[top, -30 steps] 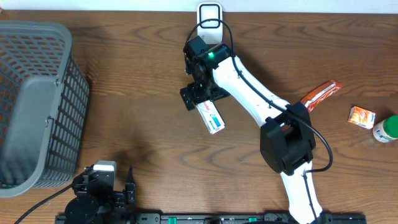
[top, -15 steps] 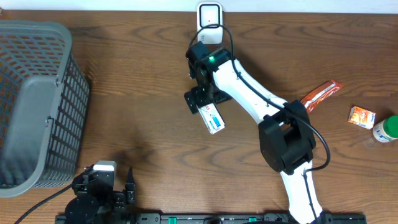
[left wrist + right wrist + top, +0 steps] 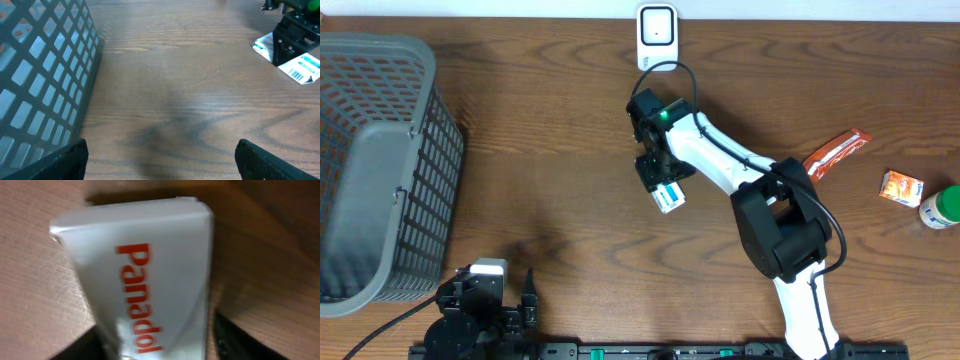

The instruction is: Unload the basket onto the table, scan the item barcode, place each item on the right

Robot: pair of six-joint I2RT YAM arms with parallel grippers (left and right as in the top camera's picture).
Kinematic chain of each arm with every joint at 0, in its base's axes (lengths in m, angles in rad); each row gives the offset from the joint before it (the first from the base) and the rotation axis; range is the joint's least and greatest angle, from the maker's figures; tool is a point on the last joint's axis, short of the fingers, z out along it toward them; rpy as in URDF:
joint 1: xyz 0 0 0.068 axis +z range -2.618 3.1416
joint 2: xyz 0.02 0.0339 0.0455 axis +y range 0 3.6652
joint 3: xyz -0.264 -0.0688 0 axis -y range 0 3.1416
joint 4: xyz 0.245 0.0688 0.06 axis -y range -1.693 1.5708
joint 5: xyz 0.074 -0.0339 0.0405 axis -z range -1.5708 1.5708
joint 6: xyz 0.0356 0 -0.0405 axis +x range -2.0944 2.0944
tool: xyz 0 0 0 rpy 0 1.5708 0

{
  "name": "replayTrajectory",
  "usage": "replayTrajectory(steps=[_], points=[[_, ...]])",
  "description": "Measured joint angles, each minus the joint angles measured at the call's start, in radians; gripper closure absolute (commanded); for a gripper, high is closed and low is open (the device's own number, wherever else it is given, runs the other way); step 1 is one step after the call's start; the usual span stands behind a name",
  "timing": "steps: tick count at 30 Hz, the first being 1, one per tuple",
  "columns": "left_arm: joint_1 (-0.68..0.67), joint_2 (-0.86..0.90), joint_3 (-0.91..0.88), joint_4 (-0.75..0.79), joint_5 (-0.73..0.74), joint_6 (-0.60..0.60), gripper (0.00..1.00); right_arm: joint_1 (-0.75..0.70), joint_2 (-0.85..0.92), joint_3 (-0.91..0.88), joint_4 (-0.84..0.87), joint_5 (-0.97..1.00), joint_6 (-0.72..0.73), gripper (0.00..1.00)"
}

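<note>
The item is a white Panadol box [image 3: 670, 197] with red lettering, lying on the wood table below the white scanner [image 3: 657, 25]. My right gripper [image 3: 660, 180] sits down over its upper end. In the right wrist view the box [image 3: 145, 275] fills the space between the dark fingers [image 3: 235, 340], which are closing in at its sides, gripper [image 3: 155, 347] not yet shut on it. The left wrist view shows the box's barcode end [image 3: 302, 67] sticking out under the right gripper [image 3: 292, 37]. My left gripper [image 3: 160, 160] hovers well above bare table, open and empty.
A grey mesh basket [image 3: 380, 170] stands at the left edge, close to the left gripper's side [image 3: 40, 75]. At the far right lie an orange sachet [image 3: 837, 153], a small orange box [image 3: 901, 187] and a green-capped bottle [image 3: 942, 207].
My right gripper has moved down from near the scanner onto the box and its jaws have narrowed around it. The box has turned slightly. The left arm has not moved.
</note>
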Motion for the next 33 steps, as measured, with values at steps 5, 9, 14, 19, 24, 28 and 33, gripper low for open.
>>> replayTrajectory(steps=[5,9,14,19,24,28,33], points=[[0.000,0.000,0.000,0.000,0.000,0.000,0.07,-0.009,-0.001,-0.001,0.015,-0.014,0.003,0.49],[0.000,0.000,0.000,0.000,0.000,0.000,0.07,-0.010,-0.001,0.002,0.014,-0.027,0.003,0.49],[0.000,0.000,0.000,0.000,0.000,0.000,0.07,-0.011,0.011,0.035,-0.075,-0.079,-0.002,0.57],[0.000,0.000,0.000,0.000,0.000,0.000,0.07,-0.011,0.028,0.122,-0.179,-0.162,-0.035,0.58],[0.000,0.000,0.000,0.000,0.000,0.000,0.07,-0.010,0.028,0.199,-0.251,-0.246,-0.075,0.58],[0.000,0.000,0.000,0.000,0.000,0.000,0.07,-0.010,0.028,0.212,-0.312,-0.293,-0.109,0.58],[0.000,0.000,0.000,0.000,0.000,0.000,0.07,-0.010,0.028,0.213,-0.363,-0.410,-0.178,0.59]])
